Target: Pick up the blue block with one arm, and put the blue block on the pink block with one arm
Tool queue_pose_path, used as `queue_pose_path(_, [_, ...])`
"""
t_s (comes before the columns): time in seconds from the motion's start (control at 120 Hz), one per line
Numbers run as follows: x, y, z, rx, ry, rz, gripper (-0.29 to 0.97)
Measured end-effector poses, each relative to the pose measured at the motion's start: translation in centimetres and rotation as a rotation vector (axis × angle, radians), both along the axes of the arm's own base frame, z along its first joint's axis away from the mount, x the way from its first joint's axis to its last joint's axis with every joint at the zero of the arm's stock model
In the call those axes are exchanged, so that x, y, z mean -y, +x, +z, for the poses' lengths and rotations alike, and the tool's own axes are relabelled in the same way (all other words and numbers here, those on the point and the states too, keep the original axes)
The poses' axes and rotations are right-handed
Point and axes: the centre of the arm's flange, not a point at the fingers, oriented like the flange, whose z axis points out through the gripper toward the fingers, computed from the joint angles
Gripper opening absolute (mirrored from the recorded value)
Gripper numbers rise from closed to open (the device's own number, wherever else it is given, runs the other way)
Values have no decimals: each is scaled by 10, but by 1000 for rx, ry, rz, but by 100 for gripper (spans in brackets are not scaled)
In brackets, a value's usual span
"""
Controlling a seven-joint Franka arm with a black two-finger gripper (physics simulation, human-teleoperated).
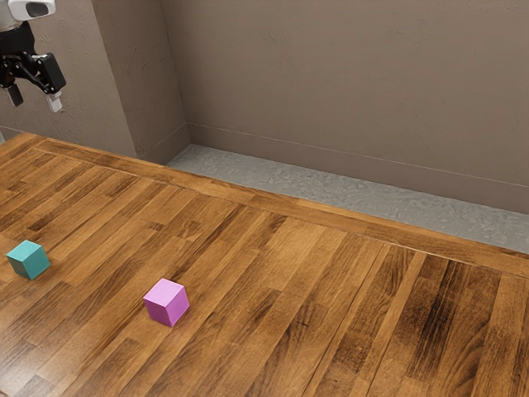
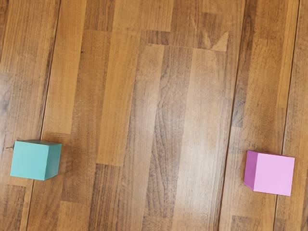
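In the upper left corner of the exterior view the black gripper [image 1: 34, 99] hangs high above the wooden table [image 1: 331, 273], its two fingers spread apart with nothing between them. Below it, at the left edge of the frame, the blue block [image 1: 28, 259], teal in tone, sits flat on the planks. The pink block [image 1: 166, 302] lies to its right and slightly lower in the frame, well apart from it. Further right the table is bare wood, and behind its far edge this view adds a strip of grey floor [image 1: 347, 194] and a plain wall [image 1: 347, 74]. The wrist view looks straight down on the boards. It gives the top face of the blue block [image 2: 36, 160] and of the pink block [image 2: 269, 172], with several plank seams between the two and neither touching the other.
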Motion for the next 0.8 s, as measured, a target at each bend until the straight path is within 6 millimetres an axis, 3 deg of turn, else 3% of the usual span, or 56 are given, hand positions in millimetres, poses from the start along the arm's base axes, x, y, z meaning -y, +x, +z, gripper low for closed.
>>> queue_pose_path(0.125, [0,-1,3,4,3,0,68])
queue_pose_path(0.142, [1,-3,13,19,9,-1,68])
queue_pose_path(0.175, [5,-18,61,86,44,0,68])
queue_pose_path(0.208, [9,-36,95,128,64,2,68])
queue_pose_path(0.233, [8,-45,107,136,73,9,68])
queue_pose_path(0.275, [2,-47,104,111,79,21,68])
queue_pose_path(0.342, [-9,-30,61,33,71,20,68])
queue_pose_path(0.475, [-79,15,-68,-115,60,90,68])
queue_pose_path(0.55, [-94,39,-126,-138,45,83,68])
queue_pose_path(0.633, [-136,42,-200,-154,-16,124,68])
queue_pose_path(0.683, [-141,46,-244,-186,-16,106,68])
queue_pose_path(0.725, [-139,50,-263,-187,-13,83,68])
queue_pose_path(0.8, [-151,51,-275,-161,1,73,68])
